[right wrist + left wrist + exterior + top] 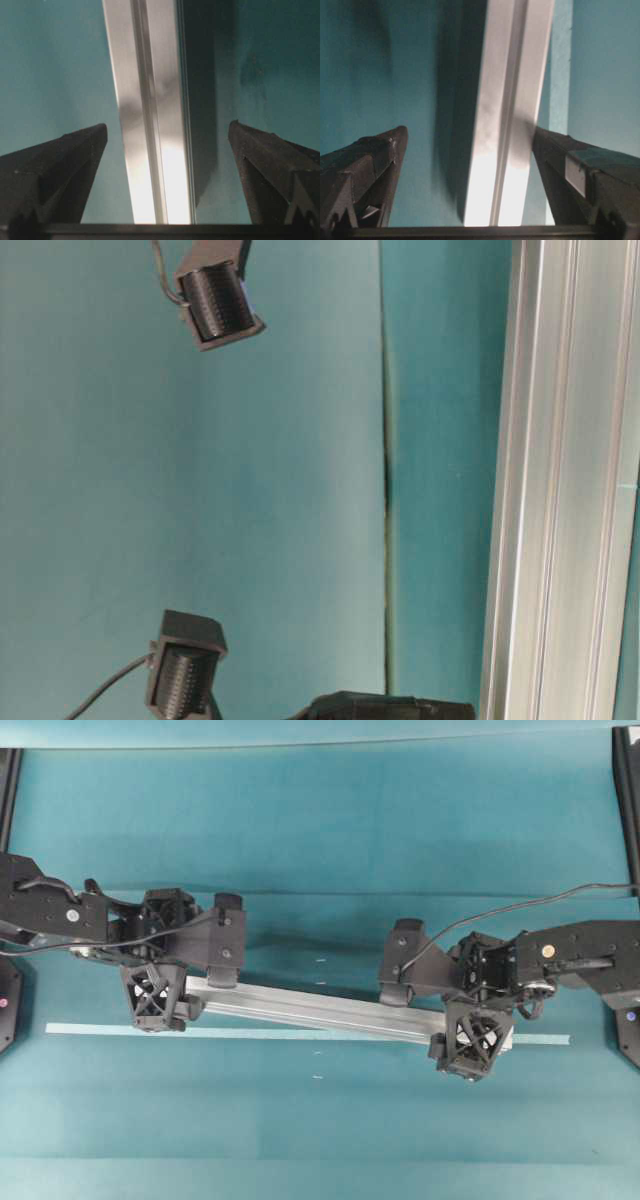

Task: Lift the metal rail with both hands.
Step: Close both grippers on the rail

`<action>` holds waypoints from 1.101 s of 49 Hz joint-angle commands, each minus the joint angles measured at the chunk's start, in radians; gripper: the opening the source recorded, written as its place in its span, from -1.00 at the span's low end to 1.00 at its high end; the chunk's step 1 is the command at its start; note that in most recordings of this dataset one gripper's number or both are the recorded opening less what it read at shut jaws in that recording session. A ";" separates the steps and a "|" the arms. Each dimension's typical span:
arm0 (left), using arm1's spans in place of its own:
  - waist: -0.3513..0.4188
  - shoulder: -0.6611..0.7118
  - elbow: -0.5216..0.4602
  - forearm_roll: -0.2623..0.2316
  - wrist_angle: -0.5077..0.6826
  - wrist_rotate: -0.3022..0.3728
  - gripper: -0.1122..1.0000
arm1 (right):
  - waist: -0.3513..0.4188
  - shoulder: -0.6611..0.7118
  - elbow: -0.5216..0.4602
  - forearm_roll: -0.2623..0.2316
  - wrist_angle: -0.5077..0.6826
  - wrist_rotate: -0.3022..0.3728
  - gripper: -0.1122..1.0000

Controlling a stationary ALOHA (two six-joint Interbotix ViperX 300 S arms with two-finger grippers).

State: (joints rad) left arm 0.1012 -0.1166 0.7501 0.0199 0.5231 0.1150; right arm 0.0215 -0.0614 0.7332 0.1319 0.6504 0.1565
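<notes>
Overhead view: left end effector [180, 982] and right end effector [440, 1020], both spread, straddled the metal rail [310, 1007] for a balanced two-ended lift.

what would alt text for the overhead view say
Seen from above, a long silver grooved aluminium rail lies slightly slanted on a teal table, with two black robot arms reaching in from either side. The left tool and right tool are open over the rail's two ends, not gripping it. A thin pale-teal tape strip runs along the table beneath the rail.
</notes>
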 commanded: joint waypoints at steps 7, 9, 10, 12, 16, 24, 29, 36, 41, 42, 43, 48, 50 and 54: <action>-0.003 -0.002 0.015 0.002 -0.028 -0.003 0.89 | 0.003 0.026 -0.002 0.002 -0.029 0.000 0.99; -0.003 0.000 0.018 0.002 -0.035 -0.003 0.89 | 0.003 0.037 0.002 0.003 -0.034 -0.002 0.99; -0.002 -0.002 0.020 0.002 -0.040 -0.003 0.89 | 0.003 0.040 0.002 0.003 -0.037 -0.002 0.99; -0.002 0.002 0.023 0.002 -0.049 -0.003 0.89 | 0.003 0.049 0.003 0.003 -0.043 -0.002 0.99; -0.003 0.009 0.028 0.002 -0.066 -0.002 0.89 | 0.003 0.063 0.008 0.002 -0.058 -0.002 0.99; -0.012 0.035 0.031 0.002 -0.097 -0.002 0.89 | 0.005 0.080 0.009 0.003 -0.081 -0.002 0.99; -0.017 0.055 0.031 0.002 -0.118 -0.002 0.89 | 0.003 0.086 0.012 0.003 -0.092 -0.003 0.99; -0.020 0.072 0.031 0.002 -0.126 -0.002 0.89 | 0.003 0.089 0.031 0.002 -0.110 0.000 0.99; -0.023 0.072 0.032 0.002 -0.129 -0.002 0.88 | 0.005 0.089 0.031 0.003 -0.110 0.000 0.99; -0.023 0.072 0.032 0.002 -0.130 -0.002 0.88 | 0.003 0.089 0.031 0.002 -0.110 0.000 0.99; -0.023 0.071 0.032 0.002 -0.132 -0.002 0.87 | 0.003 0.089 0.032 0.003 -0.110 0.000 0.99; -0.025 0.072 0.034 0.002 -0.137 -0.002 0.83 | 0.003 0.089 0.031 0.003 -0.112 0.002 0.99; -0.025 0.072 0.034 0.002 -0.138 -0.002 0.80 | 0.003 0.089 0.031 0.003 -0.112 0.003 0.99; -0.034 0.071 0.034 0.002 -0.138 0.000 0.71 | 0.003 0.089 0.029 0.003 -0.107 0.006 0.99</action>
State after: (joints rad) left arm 0.0782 -0.0399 0.7900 0.0199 0.3912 0.1135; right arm 0.0215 0.0230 0.7685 0.1319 0.5430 0.1595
